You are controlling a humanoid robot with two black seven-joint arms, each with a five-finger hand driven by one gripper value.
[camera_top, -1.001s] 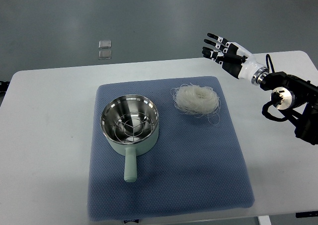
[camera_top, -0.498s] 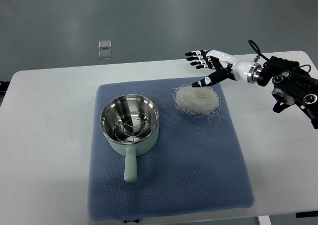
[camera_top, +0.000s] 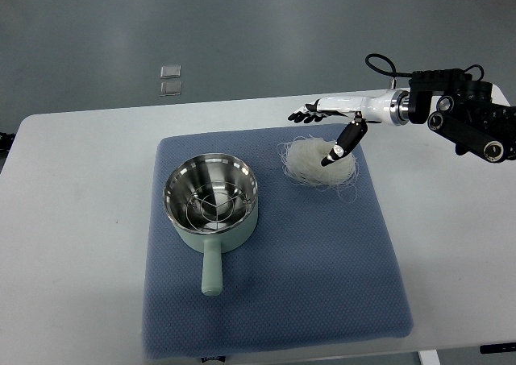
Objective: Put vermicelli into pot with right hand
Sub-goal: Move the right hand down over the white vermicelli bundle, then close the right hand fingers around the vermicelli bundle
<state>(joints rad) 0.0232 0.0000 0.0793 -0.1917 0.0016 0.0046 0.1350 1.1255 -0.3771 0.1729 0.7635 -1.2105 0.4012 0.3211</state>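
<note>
Our right hand (camera_top: 326, 123) has swung in from the desk's right edge and now hangs over the vermicelli (camera_top: 318, 160), fingers spread, thumb dipping toward it, grasping nothing. The nest lies near the mat's (camera_top: 322, 284) far right corner, beside the pot (camera_top: 211, 204); we judge the grab is next.

Bright, even overhead light; soft faint shadows; glare inside steel pot (camera_top: 211, 197); focus sharp throughout.
</note>
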